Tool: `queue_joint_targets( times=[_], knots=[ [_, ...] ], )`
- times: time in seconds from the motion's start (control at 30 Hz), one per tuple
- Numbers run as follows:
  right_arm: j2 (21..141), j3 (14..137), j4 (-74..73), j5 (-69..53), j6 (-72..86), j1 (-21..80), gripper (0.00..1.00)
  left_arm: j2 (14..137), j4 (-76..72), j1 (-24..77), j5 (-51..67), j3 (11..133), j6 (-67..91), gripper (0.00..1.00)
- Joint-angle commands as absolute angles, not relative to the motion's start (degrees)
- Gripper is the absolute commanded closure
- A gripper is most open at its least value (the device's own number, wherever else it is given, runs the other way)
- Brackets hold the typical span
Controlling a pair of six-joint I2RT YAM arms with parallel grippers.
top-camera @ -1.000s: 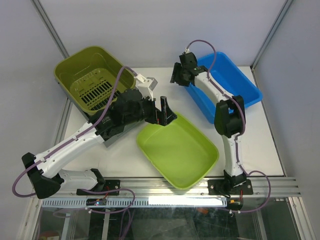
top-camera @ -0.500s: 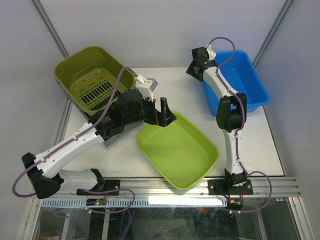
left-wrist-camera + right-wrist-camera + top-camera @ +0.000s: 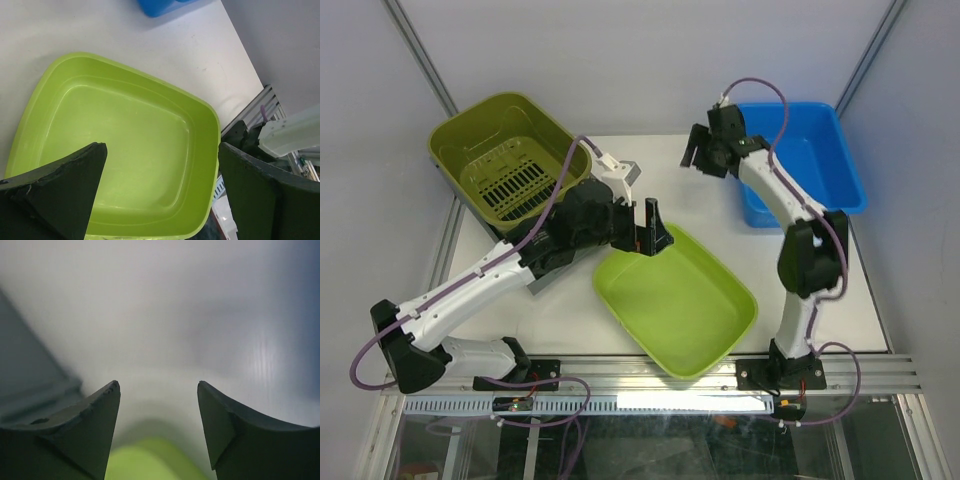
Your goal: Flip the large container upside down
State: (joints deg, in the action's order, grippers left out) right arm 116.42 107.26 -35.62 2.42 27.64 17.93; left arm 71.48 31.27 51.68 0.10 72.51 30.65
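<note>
Left gripper: jaws spread wide and empty, hanging high above one corner of the lime tray, a smooth, glossy, shallow plastic rectangle with rounded corners. Behind these jaws an olive basket with a slatted floor. Right gripper: jaws parted, gripping nothing, raised above the white desk; the large blue container, deep, straight-walled plastic, stands mouth-up beside them
</note>
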Motion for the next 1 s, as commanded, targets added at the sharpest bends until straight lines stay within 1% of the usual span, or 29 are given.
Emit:
queue_joint_targets(
  times=[0.0,0.07,0.17,0.27,0.33,0.5,0.7,0.87,0.97],
  knots=[
    [91.34,86.68,-30.52,-2.38,24.92,22.48,0.33,68.32,32.24,51.69,-1.19,71.64,29.56,0.01],
    [82.97,76.87,-30.45,-3.18,24.01,24.71,0.33,67.00,34.24,51.61,-1.63,70.05,29.72,0.01],
    [72.16,68.33,-34.01,-4.36,23.95,27.62,0.33,65.12,36.47,51.59,-1.92,67.74,30.76,0.01],
    [65.42,62.46,-35.50,-5.84,25.22,33.56,0.32,63.25,38.86,51.60,-3.51,67.77,32.43,0.01],
    [63.64,60.39,-37.01,-4.60,26.74,39.63,0.32,61.90,40.73,51.47,-4.94,68.70,33.24,0.01],
    [65.81,57.60,-38.08,4.53,30.66,56.73,0.32,60.99,49.88,49.30,-12.57,74.43,32.38,0.01],
    [70.58,55.51,-34.48,10.12,33.67,69.02,0.30,60.03,52.88,37.23,-9.95,79.45,31.77,0.01],
    [76.33,56.94,-32.29,13.85,34.24,77.70,0.29,62.75,52.73,33.94,-9.49,82.67,34.11,0.01],
    [79.91,57.88,-31.06,14.60,34.86,80.61,0.29,63.69,51.87,33.00,-8.66,83.23,34.64,0.01]
  ],
)
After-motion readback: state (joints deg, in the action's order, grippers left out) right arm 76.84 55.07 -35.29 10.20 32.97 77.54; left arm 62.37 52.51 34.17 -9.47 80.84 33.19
